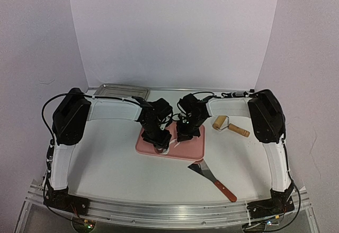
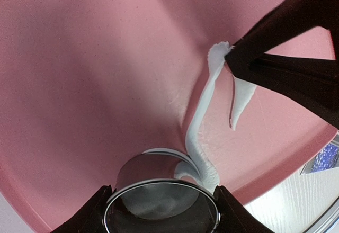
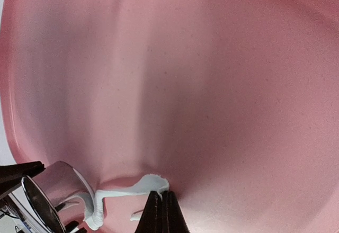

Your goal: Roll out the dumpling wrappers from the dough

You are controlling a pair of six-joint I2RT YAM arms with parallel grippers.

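A pink board [image 1: 194,148] lies in the middle of the table [image 1: 106,164], and both arms reach in over it. The left gripper [image 1: 160,143] is over the board's near left part. The right gripper [image 1: 183,136] is just to its right, near the board's middle.

The left jaws are spread about as wide as a metal ring [image 2: 158,176] and hold it by its sides, a finger [image 2: 94,213] on each flank. The ring stands on the board. Inside it is a pale surface [image 2: 159,205]; whether that is a wrapper cannot be told.

A thin white strip [image 2: 199,133] of dough touches the ring's right side and curves away to the right gripper. There the right jaws are nearly closed, their dark fingertips [image 3: 154,207] pinching the strip's far end. A short pointed tail of the strip hangs from the pinch back toward the ring.

To the right of the board, apart from it, lies a wooden roller [image 1: 230,126]. A spatula [image 1: 213,178] with a red-brown handle lies near the board's near right corner, blade toward the board. A metal tray [image 1: 122,90] sits at the far left, against the back wall.
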